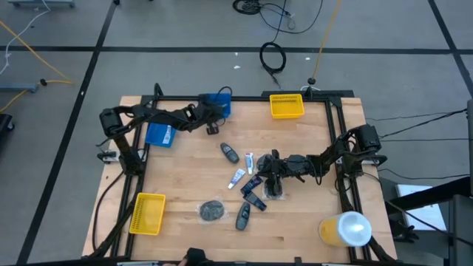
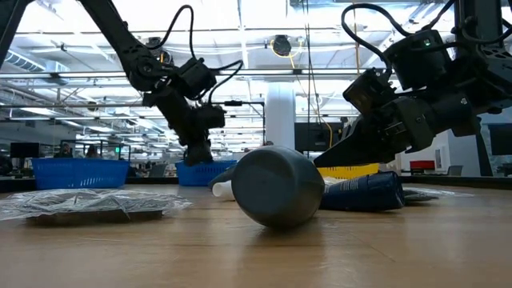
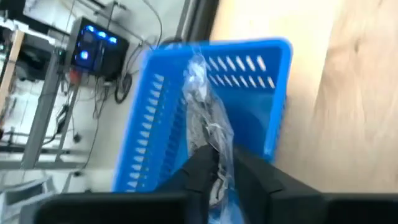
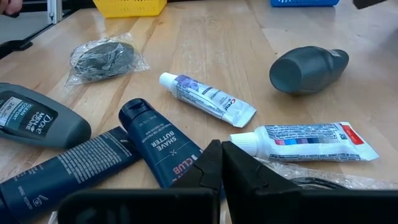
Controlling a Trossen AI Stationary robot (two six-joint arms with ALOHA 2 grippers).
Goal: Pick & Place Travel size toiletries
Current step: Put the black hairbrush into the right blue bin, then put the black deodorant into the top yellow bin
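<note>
Several toiletries lie flat mid-table: white tubes [image 1: 249,161] [image 4: 208,98] [image 4: 311,142], dark tubes [image 1: 253,192] [image 4: 163,144], dark bottles [image 1: 229,153] [image 4: 308,68] [image 2: 276,186], and a bagged grey pad [image 1: 212,210] [image 4: 102,57]. My left gripper [image 1: 213,118] [image 3: 224,168] is at the far blue bin [image 1: 218,102] [image 3: 205,106], slightly open around a clear plastic packet [image 3: 208,121]. My right gripper [image 1: 270,171] [image 4: 221,155] is shut, low over the dark tubes and a clear bag [image 4: 311,180]. My left gripper has the clear plastic packet between its two fingers at the packet's near end [image 3: 219,163]. The rest of the packet reaches out ahead of the fingers, lifted clear over the blue bin. My right gripper's shut tips stand at the dark tube's end [image 4: 180,168]; whether they touch it I cannot tell.
A second blue bin [image 1: 159,134] sits at the left edge, with yellow bins at the far edge [image 1: 287,106] and the near left corner [image 1: 148,214]. A large yellow-and-white cylinder [image 1: 347,227] stands at the near right corner. Bare wood lies between the pile and the left side.
</note>
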